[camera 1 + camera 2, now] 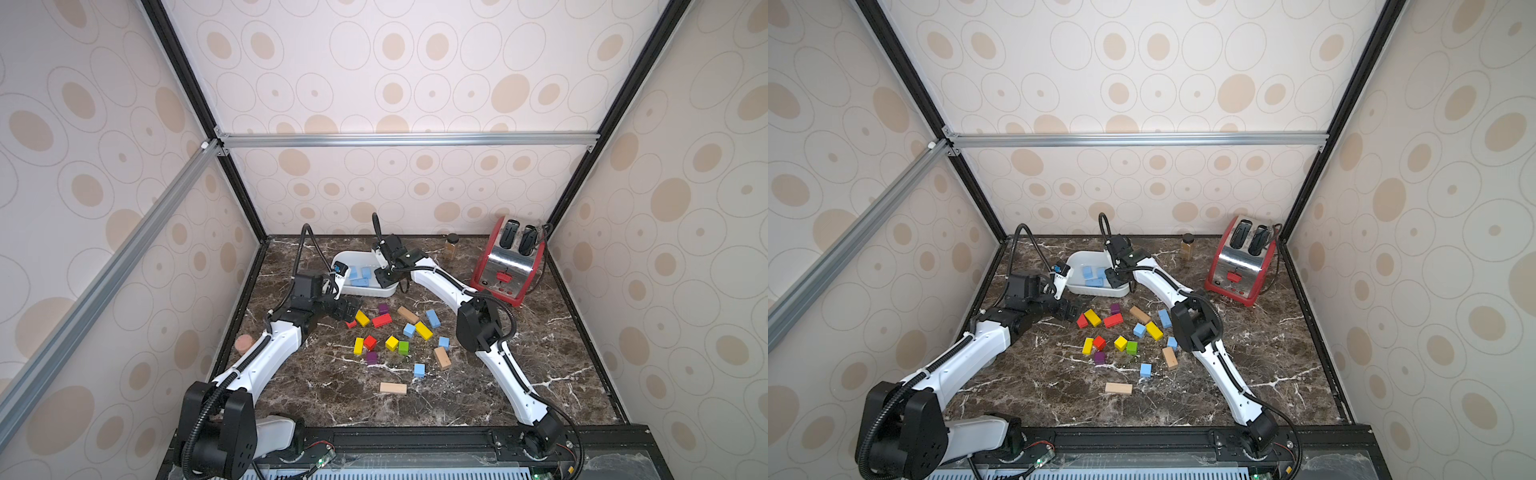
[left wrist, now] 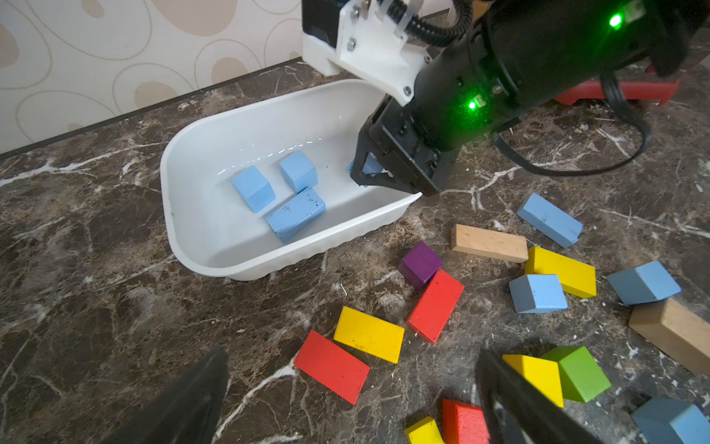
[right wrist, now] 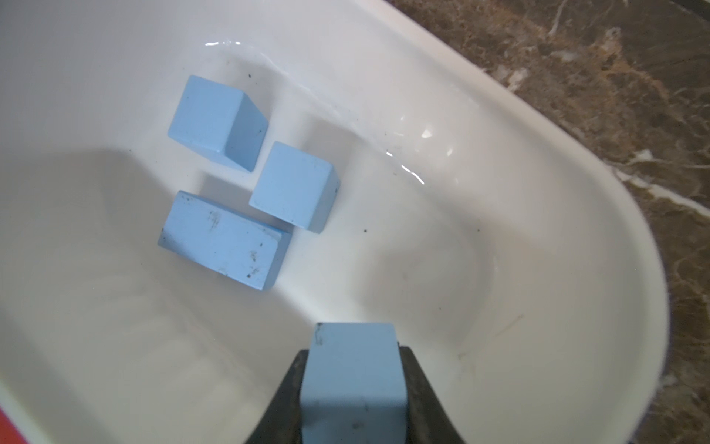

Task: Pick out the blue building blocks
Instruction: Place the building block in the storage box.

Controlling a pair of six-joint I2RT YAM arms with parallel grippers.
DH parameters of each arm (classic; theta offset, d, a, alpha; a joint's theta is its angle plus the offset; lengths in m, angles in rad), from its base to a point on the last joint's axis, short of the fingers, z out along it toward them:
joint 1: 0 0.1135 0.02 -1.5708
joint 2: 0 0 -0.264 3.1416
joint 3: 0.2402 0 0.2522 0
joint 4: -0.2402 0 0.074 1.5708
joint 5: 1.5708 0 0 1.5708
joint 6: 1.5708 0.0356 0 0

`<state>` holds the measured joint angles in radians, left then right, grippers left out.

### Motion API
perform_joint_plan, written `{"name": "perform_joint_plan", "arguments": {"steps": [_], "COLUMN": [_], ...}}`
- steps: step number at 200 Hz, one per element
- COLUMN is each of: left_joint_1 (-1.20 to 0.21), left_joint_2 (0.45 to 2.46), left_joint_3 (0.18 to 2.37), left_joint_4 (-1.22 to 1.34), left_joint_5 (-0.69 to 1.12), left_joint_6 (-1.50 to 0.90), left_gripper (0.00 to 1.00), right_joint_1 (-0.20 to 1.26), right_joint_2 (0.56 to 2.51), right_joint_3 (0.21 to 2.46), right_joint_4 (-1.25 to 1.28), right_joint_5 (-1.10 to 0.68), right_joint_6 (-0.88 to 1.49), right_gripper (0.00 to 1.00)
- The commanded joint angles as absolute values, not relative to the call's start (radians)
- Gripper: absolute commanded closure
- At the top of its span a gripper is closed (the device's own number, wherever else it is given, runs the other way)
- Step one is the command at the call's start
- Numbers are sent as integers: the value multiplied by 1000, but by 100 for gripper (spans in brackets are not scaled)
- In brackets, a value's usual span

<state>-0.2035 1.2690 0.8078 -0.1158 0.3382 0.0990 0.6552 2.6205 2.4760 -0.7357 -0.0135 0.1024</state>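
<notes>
Jaws on the right arm [image 1: 440, 279] pinch a small matte sky-blue cube [image 3: 352, 376] over the white plastic tub [image 3: 538, 184], above bare floor and clear of three blue blocks [image 3: 219, 123] lying inside. Jaws on the left arm [image 1: 274, 349] stand spread above the marble counter [image 1: 324, 399], near loose red and yellow blocks.
</notes>
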Motion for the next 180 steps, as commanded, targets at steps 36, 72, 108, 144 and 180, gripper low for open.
{"name": "perform_joint_plan", "arguments": {"steps": [36,72,108,144,180], "left_joint_1": [-196,-195,-195,-195,-195], "left_joint_2": [1257,1247,1238,1239,1210], "left_joint_3": [821,813,814,826,851], "left_joint_4": [-138,-136,-144,-138,-159], "left_joint_5": [342,340,337,345,353], "left_joint_6": [130,126,134,134,143], "left_gripper": [1,1,1,1,1], "right_joint_1": [653,654,653,654,654], "right_joint_2": [2642,2637,2617,2584,2520], "right_joint_3": [2500,2495,2480,2480,2456], "right_joint_4": [-785,-786,-772,-769,-758], "right_joint_5": [3,-25,-50,-72,-69], "right_joint_6": [87,92,104,110,121], "right_gripper": [63,56,49,44,33]}}
